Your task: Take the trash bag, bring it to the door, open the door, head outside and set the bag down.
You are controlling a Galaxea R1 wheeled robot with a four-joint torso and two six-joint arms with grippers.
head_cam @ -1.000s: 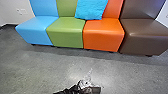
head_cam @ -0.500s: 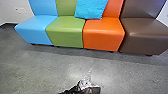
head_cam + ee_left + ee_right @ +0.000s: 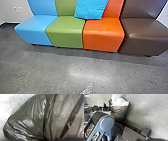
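- The trash bag [image 3: 119, 112] was at the front of the robot, near its base [image 3: 134, 134]; its lower part was dark and shiny, and white material was bulging at its top; whether it touched the floor [image 3: 146, 110], I could not tell.
- The left gripper [image 3: 110, 109] was at the side of the bag, with the left arm [image 3: 95, 108] reaching to it; whether it was clamped on the bag or apart, I could not tell; the state of the right gripper also could not be told.
- In the left wrist view the bag was very close; its thin plastic had many folds.
- In the head view a blue seat [image 3: 36, 28], a green seat [image 3: 65, 32], an orange seat [image 3: 103, 32] and a brown seat [image 3: 142, 35] stood in one row; a bright blue pillow [image 3: 91, 9] leaned on the backrests, above the green and orange seats.
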